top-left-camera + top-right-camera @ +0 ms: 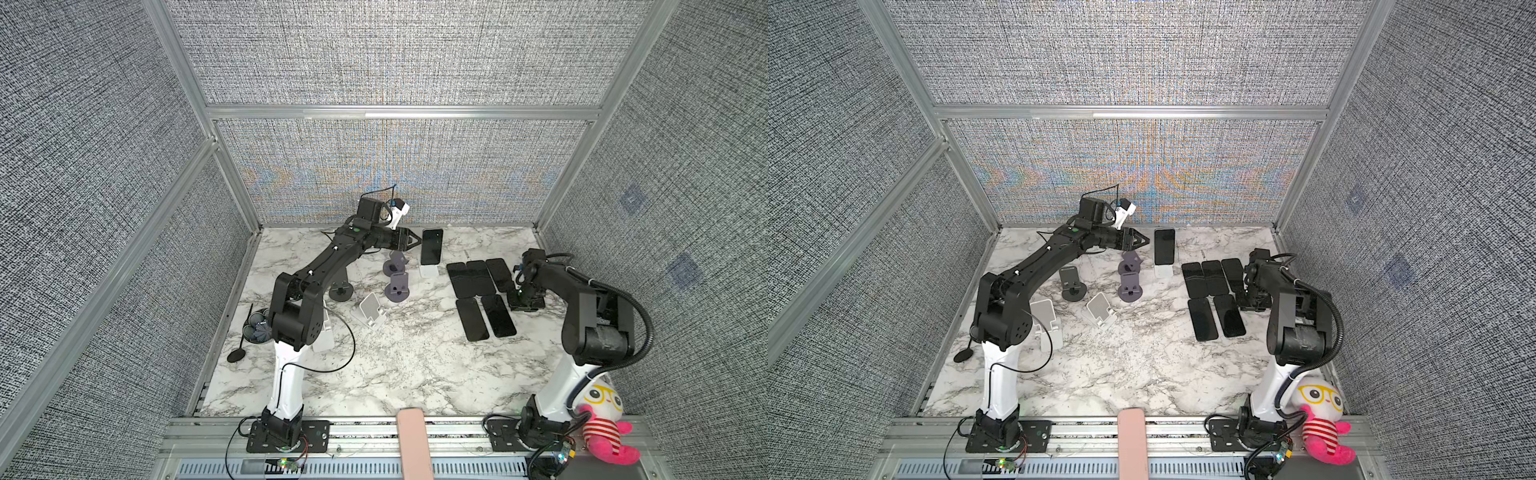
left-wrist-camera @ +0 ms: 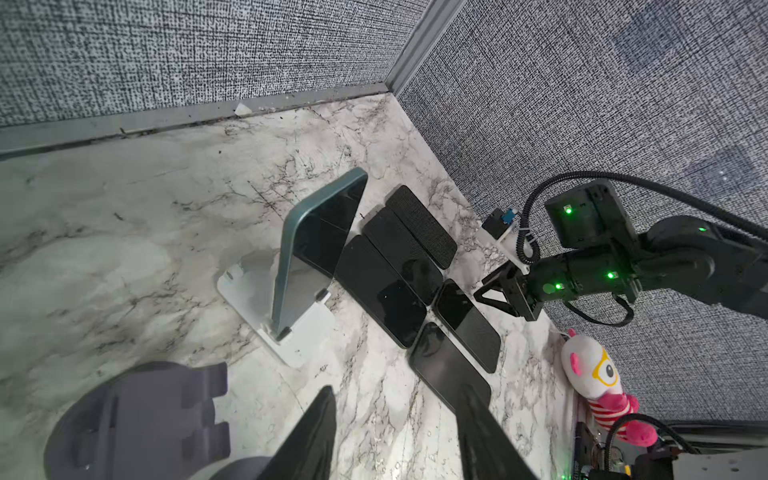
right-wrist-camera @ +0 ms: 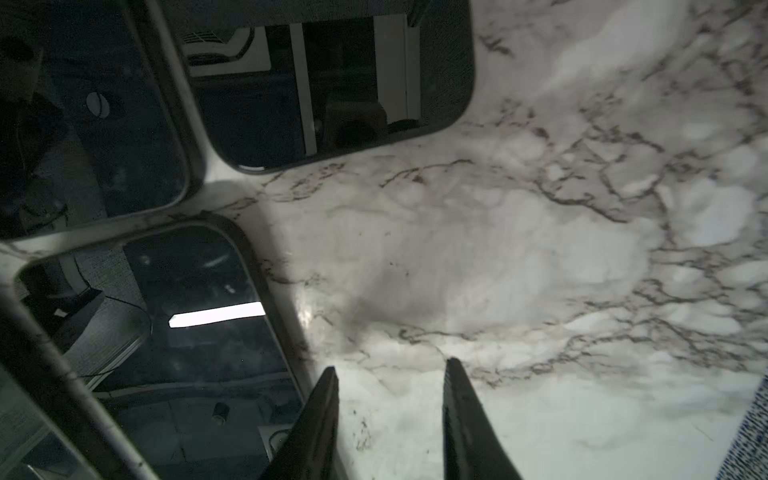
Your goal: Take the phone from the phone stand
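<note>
Finds the phone (image 1: 431, 246) propped near-upright in the white phone stand (image 1: 428, 272) toward the back of the desk (image 1: 395, 365), bottom edge tucked behind the front lip, long axis rising from the desk and tilted back. Places the left end effector (image 1: 415, 240) just beside the phone's left edge in both top views, level with its upper half and pointing at it; cannot gauge the gap from above, though looks short of contact. Shows, in the left wrist view, fingers (image 2: 316, 432) spread with nothing between, the phone (image 2: 320, 245) ahead with side edge and dark screen both in sight. Puts the right end effector (image 3: 390, 368) well apart from the stand, low over bare desk beside five flat phones (image 1: 478, 276), jaws parted and empty. Judges the left arm clearly the nearer. Calls for a pinch across the phone's side edges, then a lift along the long axis to clear the lip. Counts no true containers, only holders: this one loaded, the purple stands (image 1: 397, 289), the dark one and the two other white stands (image 1: 371, 311) empty.
</note>
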{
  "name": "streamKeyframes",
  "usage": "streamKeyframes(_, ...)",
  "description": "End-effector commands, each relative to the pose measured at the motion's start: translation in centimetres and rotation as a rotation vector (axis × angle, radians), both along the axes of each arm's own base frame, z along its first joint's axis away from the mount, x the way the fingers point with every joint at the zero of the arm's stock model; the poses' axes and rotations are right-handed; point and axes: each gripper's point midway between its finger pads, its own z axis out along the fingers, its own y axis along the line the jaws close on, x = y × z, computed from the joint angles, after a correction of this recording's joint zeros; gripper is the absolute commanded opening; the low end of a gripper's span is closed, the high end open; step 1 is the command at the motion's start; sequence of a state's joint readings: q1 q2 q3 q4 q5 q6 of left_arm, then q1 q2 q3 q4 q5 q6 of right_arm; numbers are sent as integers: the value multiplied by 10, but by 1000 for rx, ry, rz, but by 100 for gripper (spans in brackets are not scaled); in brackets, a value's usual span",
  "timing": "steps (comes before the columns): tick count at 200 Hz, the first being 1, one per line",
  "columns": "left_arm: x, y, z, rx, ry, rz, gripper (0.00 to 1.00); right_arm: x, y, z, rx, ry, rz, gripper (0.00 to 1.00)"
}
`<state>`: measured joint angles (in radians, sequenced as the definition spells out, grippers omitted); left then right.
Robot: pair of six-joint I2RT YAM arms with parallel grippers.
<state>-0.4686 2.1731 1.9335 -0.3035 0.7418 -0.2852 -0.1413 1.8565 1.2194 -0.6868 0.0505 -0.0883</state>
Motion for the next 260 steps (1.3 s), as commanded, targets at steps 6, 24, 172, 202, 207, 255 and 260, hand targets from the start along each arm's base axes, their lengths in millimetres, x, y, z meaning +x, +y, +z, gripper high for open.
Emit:
streamKeyframes(6,7,-13,-4,-20,-35,-67,54,-4,14,-3,33,11,23,32)
streamKeyframes(24,8,-24,-6,-41,-70,-105,58,-9,21,-4,53,19,28,32)
streamKeyframes(172,64,-49,-45,-22,-201,-90,75,-24,40,118,243,-247,15,45)
streamKeyframes(202,75,-53,-46,-81,-198,-82,67,-27,45,139,262,-278,38,45)
streamKeyframes(207,75,-54,-47,-88,-198,-82,65,-28,45,141,263,-280,41,45)
streamKeyframes(255,74,-59,-47,-143,-187,-104,31,-30,47,144,264,-281,59,45)
streamKeyframes(260,74,-60,-46,-149,-183,-106,26,-30,47,143,266,-281,58,45)
